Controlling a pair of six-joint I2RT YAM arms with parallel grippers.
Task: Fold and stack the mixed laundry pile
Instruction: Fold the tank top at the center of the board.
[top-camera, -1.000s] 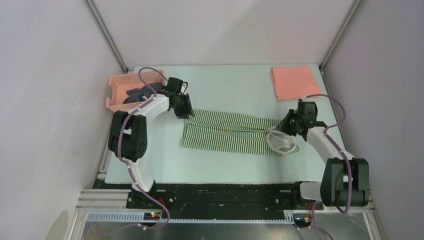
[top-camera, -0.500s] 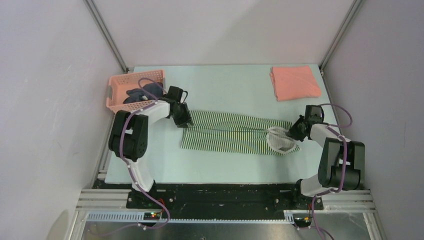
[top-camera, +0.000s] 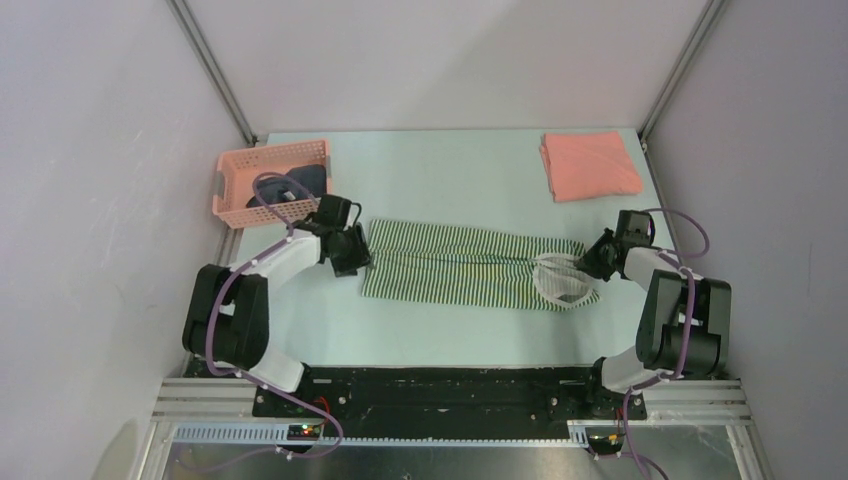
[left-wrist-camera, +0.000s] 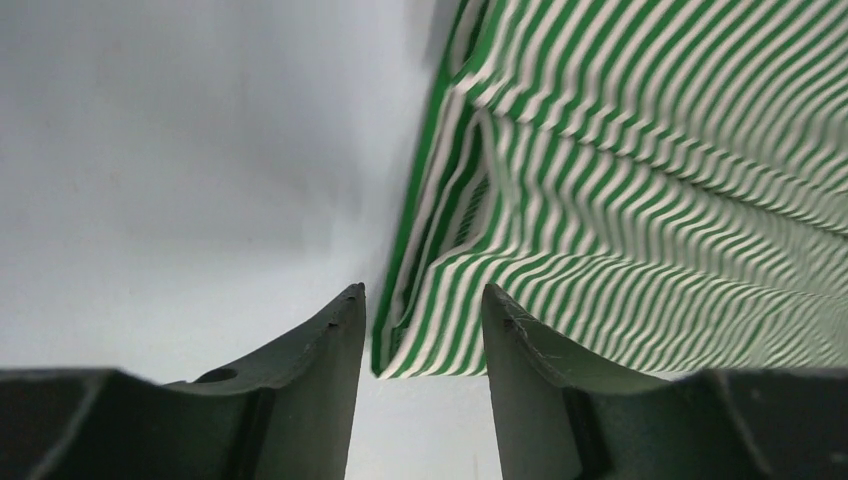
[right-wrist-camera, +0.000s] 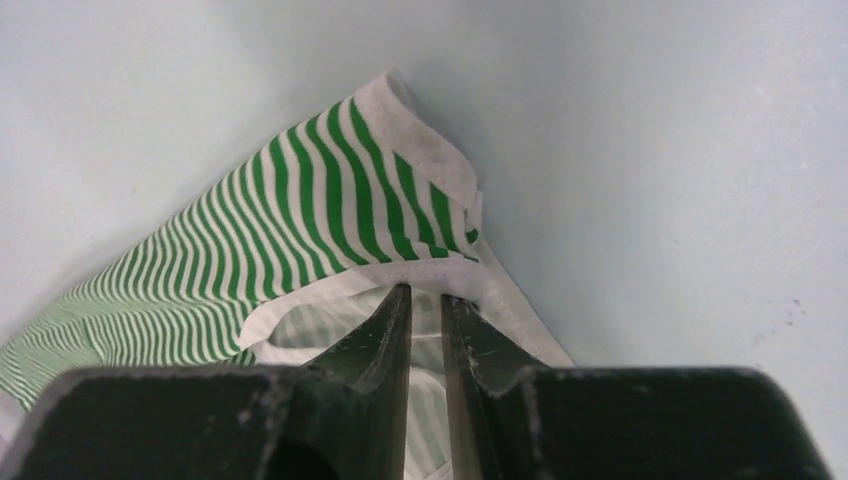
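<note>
The striped shirt (top-camera: 460, 268) lies flat in the middle of the table (top-camera: 450, 330), its long way running left to right. Its left end sits right at the left gripper (left-wrist-camera: 420, 295), whose fingers stand apart with the shirt's corner between them, not pinched yet; its right end, by the white band (right-wrist-camera: 445, 155), is nipped in the right gripper (right-wrist-camera: 425, 297), fingers nearly together. So each arm has its own end; I think the next move is the left gripper pinching its end and pulling it to the left. I count three clothes: one striped, one pink shirt (top-camera: 590, 165) folded at the back right, and one dark one (top-camera: 300, 185) in the single pink basket (top-camera: 270, 152) at the back left. I also count two grippers.
</note>
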